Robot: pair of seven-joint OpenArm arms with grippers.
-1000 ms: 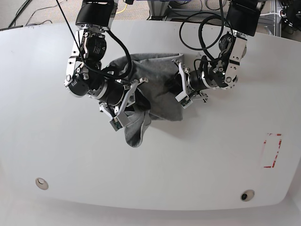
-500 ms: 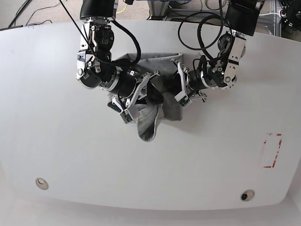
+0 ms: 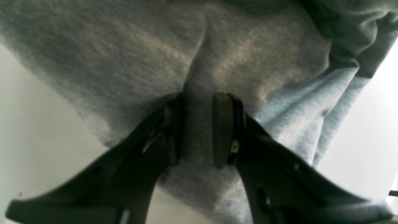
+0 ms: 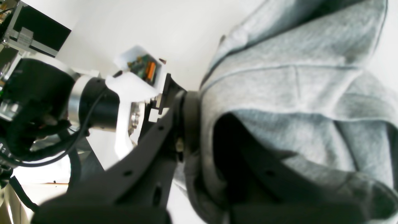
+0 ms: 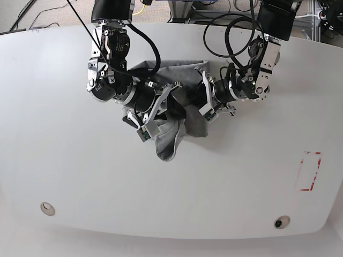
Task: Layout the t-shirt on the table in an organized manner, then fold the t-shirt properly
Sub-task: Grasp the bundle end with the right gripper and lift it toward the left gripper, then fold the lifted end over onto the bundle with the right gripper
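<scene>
**Both claws pinching the bunched shirt**

The table (image 5: 64, 160) carries the t-shirt (image 5: 185, 88), bunched toward 12 o'clock. The left gripper (image 3: 197, 130) pinches a fold; the right gripper (image 4: 202, 130), pressed together, grips cloth at 9 o'clock.

The heather-grey short-sleeved cotton t-shirt (image 5: 182, 120) lies bunched and crumpled near the far middle of the large smooth white surface (image 5: 64, 160), not spread flat. Its far edge rests fairly straight, while a narrow tongue of cloth trails toward the near side. Folds and hems overlap in layers; only plain grey fabric shows. A red tape rectangle (image 5: 310, 171) marks the surface well apart from it.
</scene>
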